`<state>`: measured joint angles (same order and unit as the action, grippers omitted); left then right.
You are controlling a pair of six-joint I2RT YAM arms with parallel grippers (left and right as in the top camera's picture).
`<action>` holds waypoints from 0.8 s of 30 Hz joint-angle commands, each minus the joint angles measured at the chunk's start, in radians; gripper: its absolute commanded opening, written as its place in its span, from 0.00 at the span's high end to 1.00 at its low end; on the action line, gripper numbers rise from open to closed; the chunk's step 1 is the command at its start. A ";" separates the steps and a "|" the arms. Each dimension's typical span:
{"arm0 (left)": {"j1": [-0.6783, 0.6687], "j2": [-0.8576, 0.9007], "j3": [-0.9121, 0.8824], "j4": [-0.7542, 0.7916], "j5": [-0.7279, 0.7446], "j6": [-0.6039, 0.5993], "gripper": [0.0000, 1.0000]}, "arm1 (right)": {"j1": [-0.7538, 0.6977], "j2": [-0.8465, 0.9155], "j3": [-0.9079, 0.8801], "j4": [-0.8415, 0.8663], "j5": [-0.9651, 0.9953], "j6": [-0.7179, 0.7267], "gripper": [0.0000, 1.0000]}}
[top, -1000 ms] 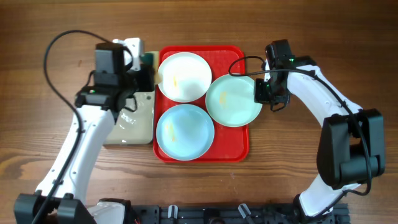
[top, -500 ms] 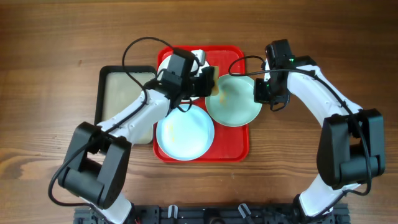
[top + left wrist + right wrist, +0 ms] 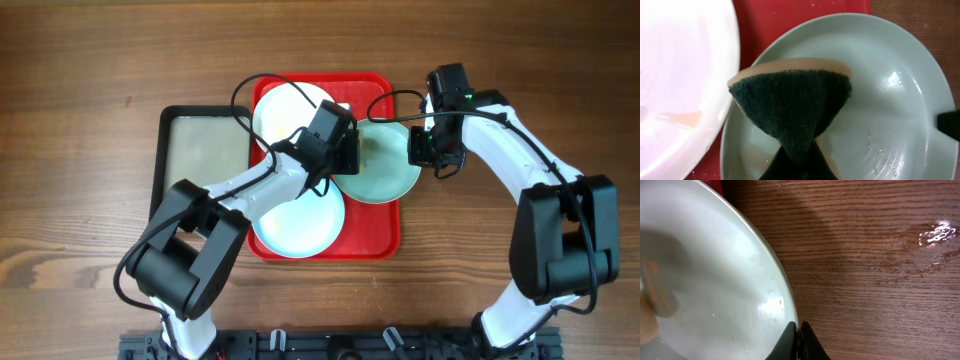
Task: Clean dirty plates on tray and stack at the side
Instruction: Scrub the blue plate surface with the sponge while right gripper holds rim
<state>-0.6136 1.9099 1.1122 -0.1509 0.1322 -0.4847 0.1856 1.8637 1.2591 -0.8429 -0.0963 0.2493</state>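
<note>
The red tray (image 3: pixel 386 236) holds a white plate (image 3: pixel 280 108) at the back and a pale turquoise plate (image 3: pixel 300 228) at the front. A second turquoise plate (image 3: pixel 392 175) overlaps the tray's right rim. My left gripper (image 3: pixel 350 152) is shut on a sponge (image 3: pixel 790 100), green scouring side up, and holds it just above this plate's inner left side (image 3: pixel 890 100). The white plate's edge (image 3: pixel 680 75) lies beside it. My right gripper (image 3: pixel 421 150) is shut on the same plate's right rim, seen close in the right wrist view (image 3: pixel 797 330). Water drops sit on the plate (image 3: pixel 705 280).
A black-rimmed grey-green tray (image 3: pixel 200 150) lies left of the red tray. A wet patch (image 3: pixel 937 232) shines on the wooden table to the right of the held plate. Cables loop over the white plate and near the right arm.
My left arm has swung right from the grey-green tray, across the white plate, and brought the sponge over the right turquoise plate. The right arm has not moved.
</note>
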 commanded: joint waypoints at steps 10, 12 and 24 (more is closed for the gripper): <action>-0.012 0.089 0.020 0.005 -0.018 -0.048 0.96 | 0.008 0.018 -0.005 -0.007 -0.139 -0.093 0.96; -0.016 0.091 0.019 0.005 -0.009 -0.048 0.96 | 0.008 0.018 -0.005 -0.007 -0.141 -0.094 0.96; -0.019 0.121 0.020 0.036 0.249 -0.134 0.96 | 0.008 0.018 -0.005 -0.006 -0.142 -0.116 0.96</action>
<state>-0.6136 1.9816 1.1355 -0.1108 0.2569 -0.5758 0.1799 1.8637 1.2591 -0.8520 -0.1493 0.1551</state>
